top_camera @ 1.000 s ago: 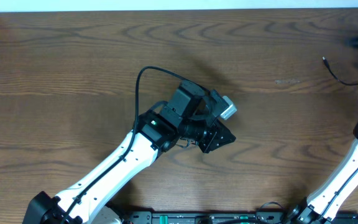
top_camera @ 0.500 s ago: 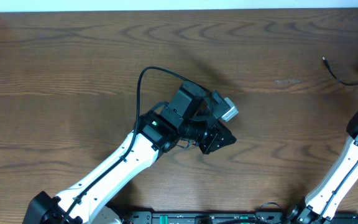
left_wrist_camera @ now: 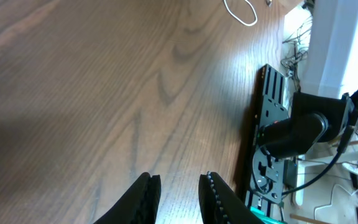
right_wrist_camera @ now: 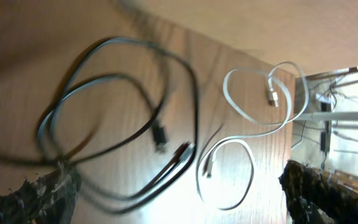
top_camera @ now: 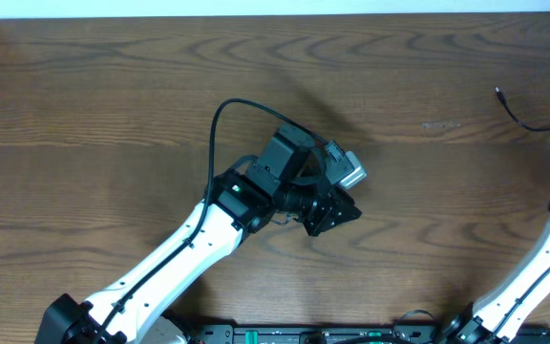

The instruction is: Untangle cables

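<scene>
The black cords and the white cord lie close together on the wooden table, beneath the right gripper, whose jaws are spread wide and empty. A single black strand is best pinched near its plug and drawn clear of the white loops. The left gripper is held mid-table, its jaws narrow and empty.

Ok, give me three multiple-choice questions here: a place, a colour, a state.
1. Overhead, the black cord lies: A centre; B top right; C bottom left.
2. In the right wrist view, the rightmost cord is: A red; B green; C white.
3. The right jaws stand: A wide open; B shut on a cord; C shut empty.
Answers: 1 B, its plug end lies near that corner; 2 C, its loops are pale against the wood; 3 A, a broad gap shows between them.
</scene>
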